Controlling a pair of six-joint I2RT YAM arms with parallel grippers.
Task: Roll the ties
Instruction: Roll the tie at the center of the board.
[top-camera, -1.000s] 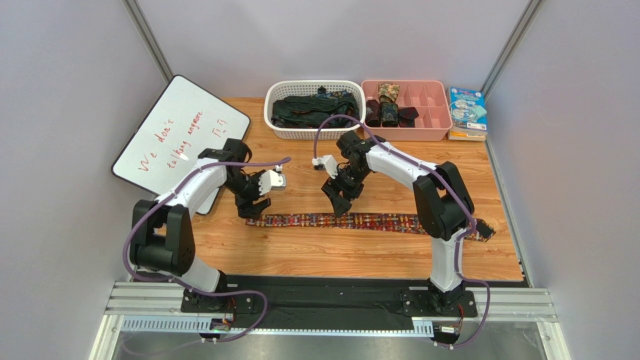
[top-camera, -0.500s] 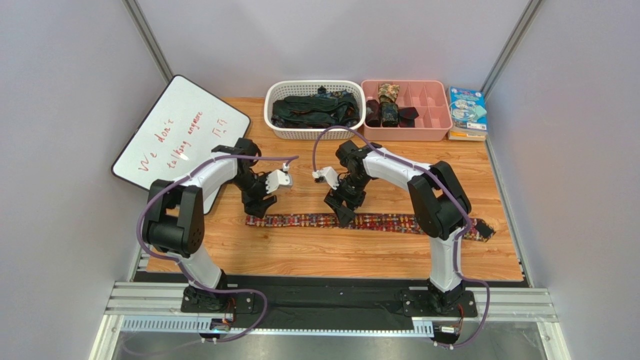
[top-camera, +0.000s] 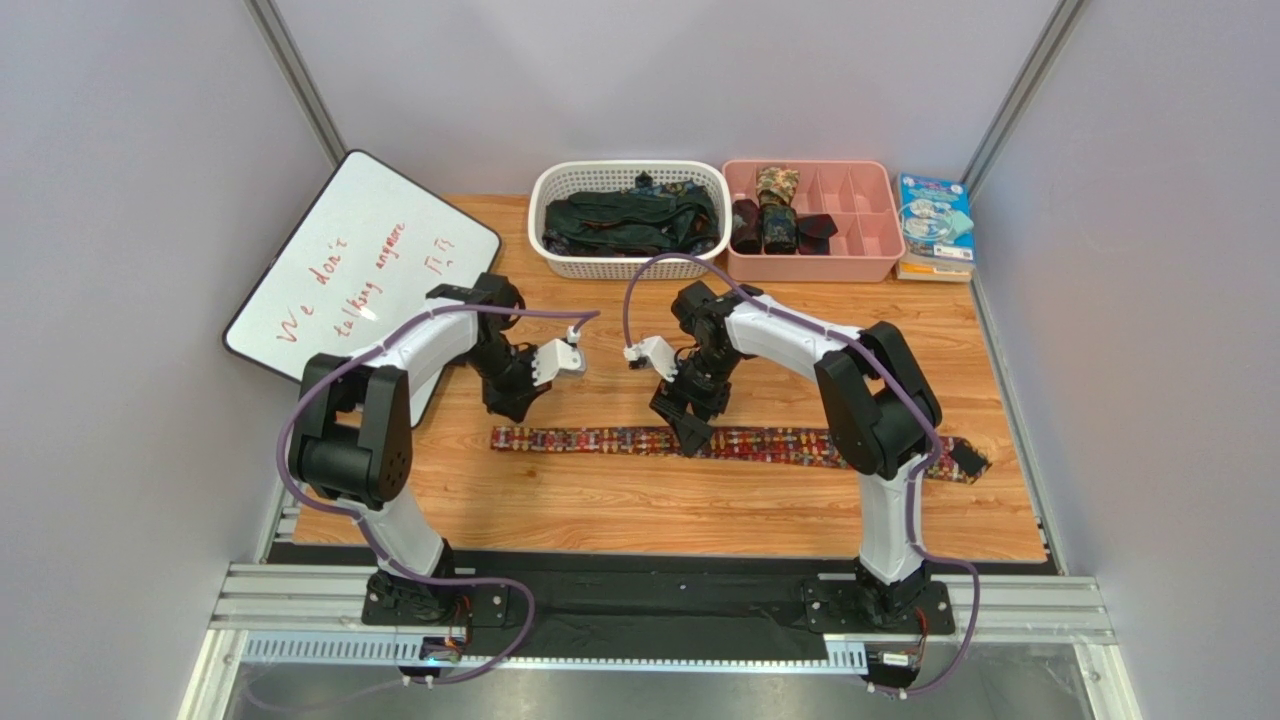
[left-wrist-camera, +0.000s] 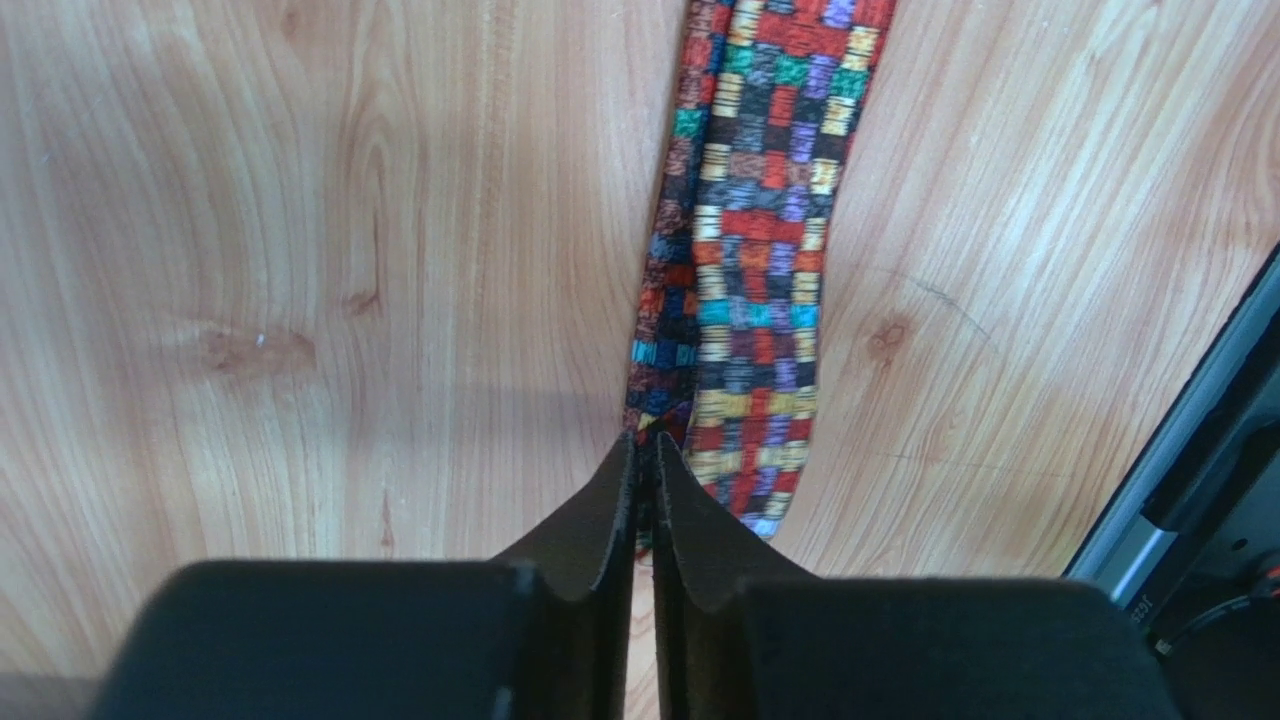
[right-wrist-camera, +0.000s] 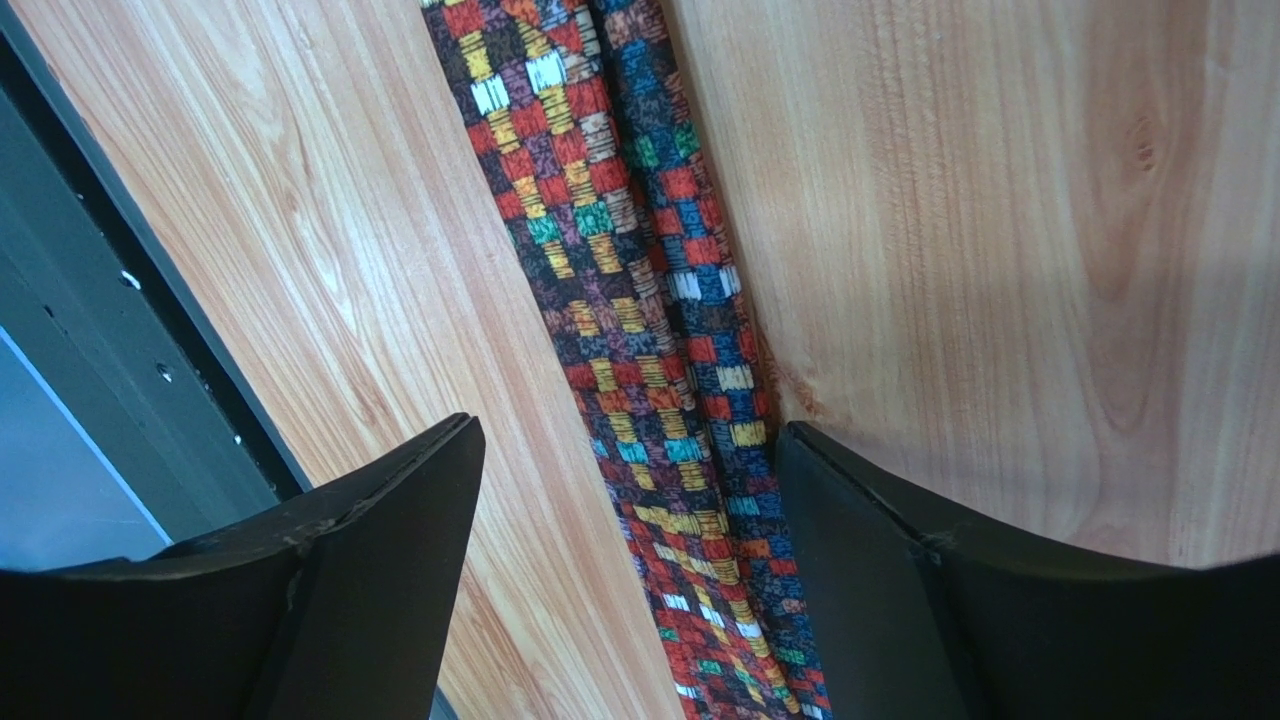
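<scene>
One of the ties, with a busy red-orange-yellow-blue pattern (top-camera: 751, 443), lies flat and straight across the wooden table. My left gripper (top-camera: 513, 405) (left-wrist-camera: 643, 443) is over its left end, and its jaws are pressed together above the fabric. My right gripper (top-camera: 685, 428) (right-wrist-camera: 628, 435) is open at the tie's middle, one finger on each side of the fabric (right-wrist-camera: 646, 270). More dark ties (top-camera: 624, 222) fill a white basket. Rolled ties (top-camera: 774, 210) sit in a pink tray.
The white basket (top-camera: 631, 267) and pink divided tray (top-camera: 857, 270) stand along the back edge. A whiteboard (top-camera: 353, 263) with red writing leans at the left. A stack of books (top-camera: 935, 222) lies at the back right. A black rail (top-camera: 661, 593) runs along the near edge.
My left gripper has come down over the tie's left end and shut. The right gripper has come down slightly to straddle the tie, still open.
</scene>
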